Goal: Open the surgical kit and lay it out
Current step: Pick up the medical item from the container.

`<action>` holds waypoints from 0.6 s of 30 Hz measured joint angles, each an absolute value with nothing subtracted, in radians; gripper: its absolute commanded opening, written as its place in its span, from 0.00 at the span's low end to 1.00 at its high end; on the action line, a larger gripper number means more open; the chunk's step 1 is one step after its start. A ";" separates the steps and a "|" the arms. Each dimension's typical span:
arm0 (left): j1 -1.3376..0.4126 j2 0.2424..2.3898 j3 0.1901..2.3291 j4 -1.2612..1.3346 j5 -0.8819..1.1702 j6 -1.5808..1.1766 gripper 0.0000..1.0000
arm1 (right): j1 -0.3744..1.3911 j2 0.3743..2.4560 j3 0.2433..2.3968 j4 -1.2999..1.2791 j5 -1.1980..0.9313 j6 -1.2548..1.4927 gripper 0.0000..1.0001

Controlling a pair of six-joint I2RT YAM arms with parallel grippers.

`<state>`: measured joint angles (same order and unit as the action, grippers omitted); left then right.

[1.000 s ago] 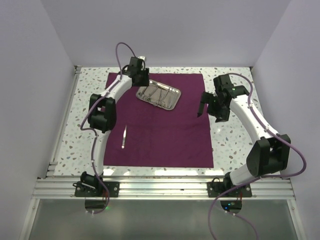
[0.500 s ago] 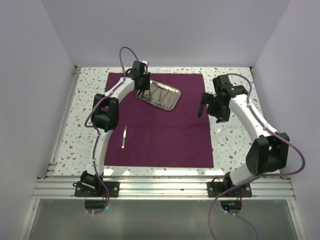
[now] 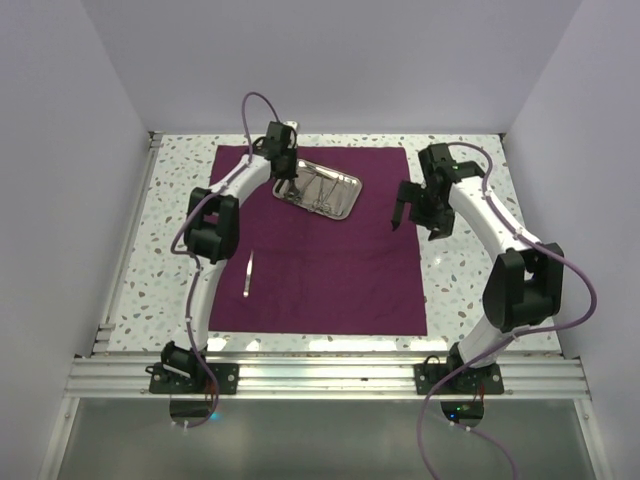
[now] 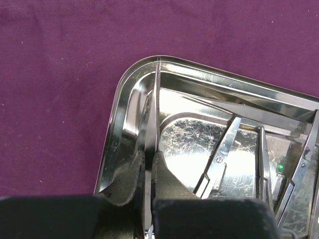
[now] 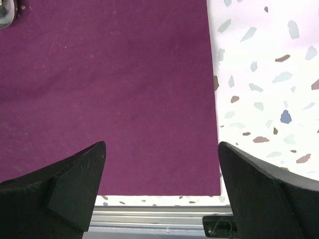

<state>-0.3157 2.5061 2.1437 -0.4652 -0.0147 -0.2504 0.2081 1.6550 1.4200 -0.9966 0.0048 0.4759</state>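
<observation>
The dark purple cloth lies spread flat on the table. The shiny steel tray sits on its far part and holds several silver ring-handled instruments. My left gripper reaches down into the tray's left end. In the left wrist view that gripper is shut on a slim silver instrument that runs along the tray wall, with scissors beside it. A pair of tweezers lies on the cloth at the left. My right gripper hangs open over the cloth's right edge, holding nothing.
The speckled terrazzo tabletop shows around the cloth. An aluminium rail runs along the near edge by the arm bases. White walls stand on three sides.
My left gripper has lowered into the tray's left end and closed on the slim instrument. The right arm has drifted slightly left, still open.
</observation>
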 measured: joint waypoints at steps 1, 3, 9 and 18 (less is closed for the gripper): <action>-0.316 2.506 2.146 -0.468 -0.014 -0.250 0.00 | 0.208 1.664 1.426 -0.995 0.004 0.474 0.98; -0.316 2.506 2.146 -0.471 -0.013 -0.252 0.00 | 0.208 1.680 1.438 -0.992 0.000 0.471 0.98; -0.320 2.484 2.145 -0.512 -0.012 -0.276 0.00 | 0.208 1.710 1.464 -0.976 -0.019 0.466 0.98; -0.326 2.272 2.124 -0.558 -0.017 -0.303 0.00 | 0.208 1.711 1.468 -0.951 -0.047 0.463 0.98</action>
